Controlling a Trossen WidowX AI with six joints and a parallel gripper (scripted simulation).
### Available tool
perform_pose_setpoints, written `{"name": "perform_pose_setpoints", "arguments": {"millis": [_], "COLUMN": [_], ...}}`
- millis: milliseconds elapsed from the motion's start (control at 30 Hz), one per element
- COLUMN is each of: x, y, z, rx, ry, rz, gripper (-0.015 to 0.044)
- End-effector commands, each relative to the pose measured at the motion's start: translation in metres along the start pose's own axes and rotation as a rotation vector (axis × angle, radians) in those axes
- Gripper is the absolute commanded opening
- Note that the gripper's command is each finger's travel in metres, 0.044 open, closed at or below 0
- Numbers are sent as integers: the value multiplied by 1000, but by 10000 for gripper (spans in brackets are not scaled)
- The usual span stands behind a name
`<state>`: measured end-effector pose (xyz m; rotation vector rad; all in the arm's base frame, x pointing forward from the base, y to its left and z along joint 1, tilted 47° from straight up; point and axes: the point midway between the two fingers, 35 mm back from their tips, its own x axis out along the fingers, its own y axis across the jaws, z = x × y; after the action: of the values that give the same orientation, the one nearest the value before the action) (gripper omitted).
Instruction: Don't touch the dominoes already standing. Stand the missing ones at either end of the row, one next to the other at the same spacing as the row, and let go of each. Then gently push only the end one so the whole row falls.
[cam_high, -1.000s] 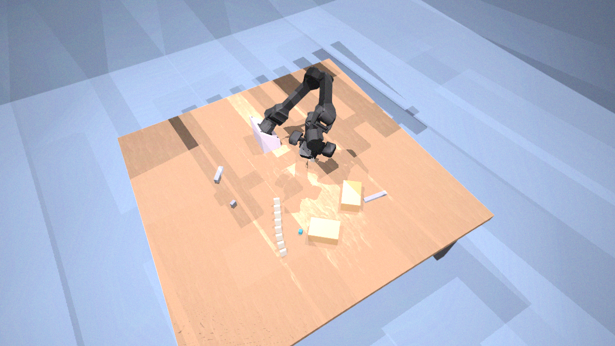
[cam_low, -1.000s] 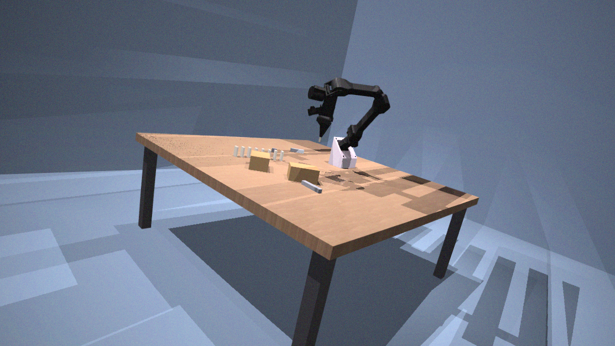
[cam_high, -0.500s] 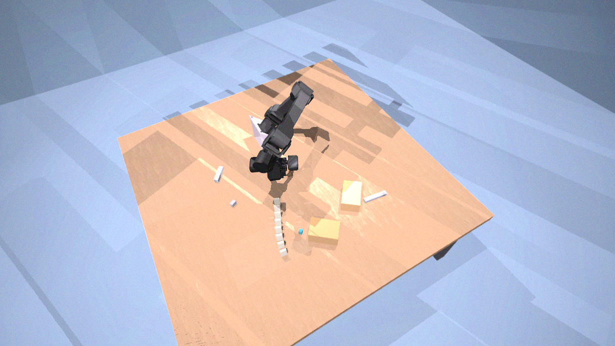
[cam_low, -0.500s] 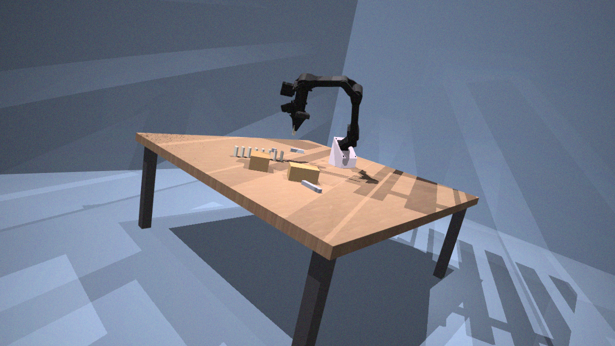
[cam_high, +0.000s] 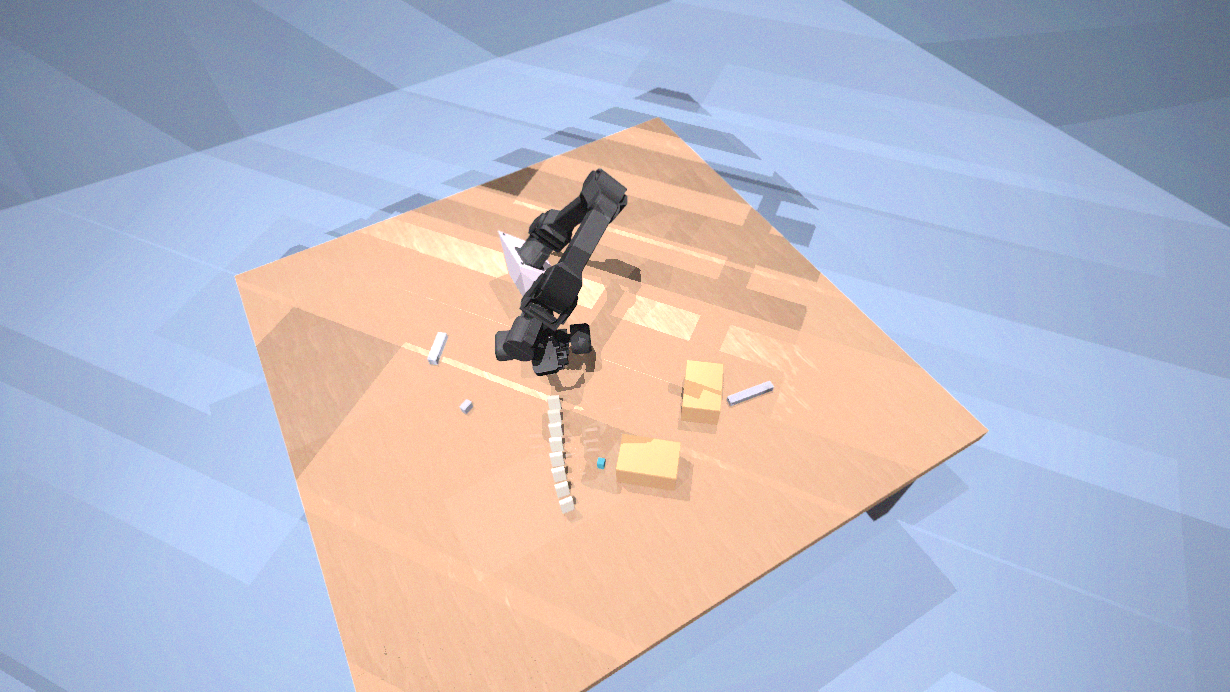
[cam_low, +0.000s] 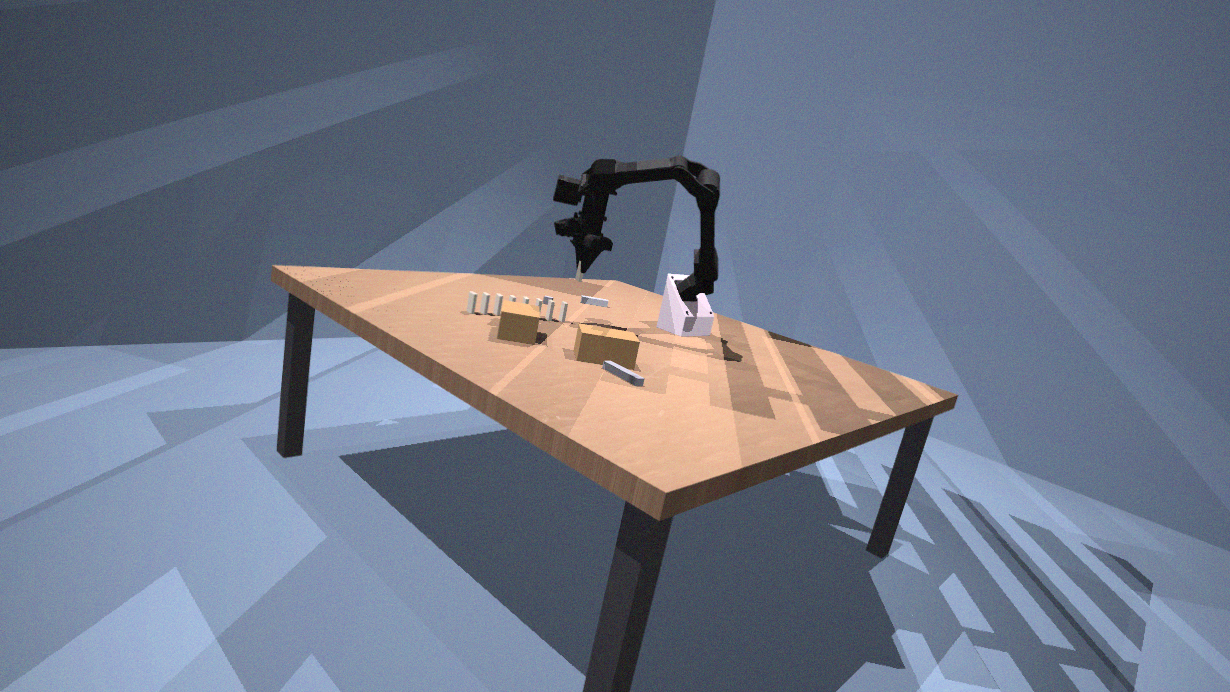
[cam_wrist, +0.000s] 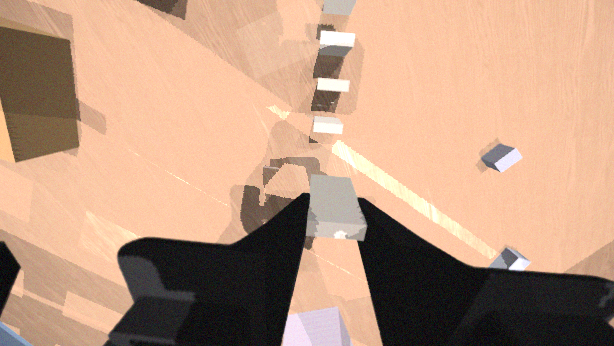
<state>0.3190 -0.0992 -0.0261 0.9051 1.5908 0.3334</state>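
- The gripper (cam_high: 551, 357) (cam_low: 580, 268) (cam_wrist: 331, 202) is clamped on a pale domino (cam_low: 579, 272) (cam_wrist: 336, 200) (its two fingers press the sides), held above the counter (cam_high: 430, 559) (cam_low: 430, 378) (cam_wrist: 425, 75).
- In the wrist view that domino lines up with the row of dominoes (cam_high: 557, 459) (cam_low: 485, 302) (cam_wrist: 328, 125), apart from its arm-side end.
- The row stands upright on the counter (eight pieces, seen from the top), well in from the edges.
- A lilac mount (cam_high: 516, 266) (cam_low: 675, 309) (cam_wrist: 317, 327) holds the foot of the black arm (cam_high: 589, 240) (cam_low: 707, 215) between its side walls.
- Toward the counter's right corner in the top view, a yellow block (cam_high: 702, 391) (cam_low: 607, 344) (cam_wrist: 40, 90) sits just beside a long grey bar (cam_high: 750, 393) (cam_low: 623, 372).
- A second yellow block (cam_high: 648, 458) (cam_low: 519, 323) rests between that corner and the row, with a tiny blue cube (cam_high: 601, 463) near it.
- Toward the left edge in the top view lie a shorter bar (cam_high: 437, 347) (cam_low: 594, 301) (cam_wrist: 510, 259) and a small grey block (cam_high: 466, 405) (cam_low: 547, 300) (cam_wrist: 501, 157) (apart from each other).
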Motion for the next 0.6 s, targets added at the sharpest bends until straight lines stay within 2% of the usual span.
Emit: {"name": "perform_pose_setpoints", "arguments": {"millis": [0,400,567], "x": [27,95,103], "y": [0,3,3], "z": [0,-8,-10], "rx": [6,5,5], "ry": [15,18,19], "rz": [5,12,13], "gripper": [107,107,107]}}
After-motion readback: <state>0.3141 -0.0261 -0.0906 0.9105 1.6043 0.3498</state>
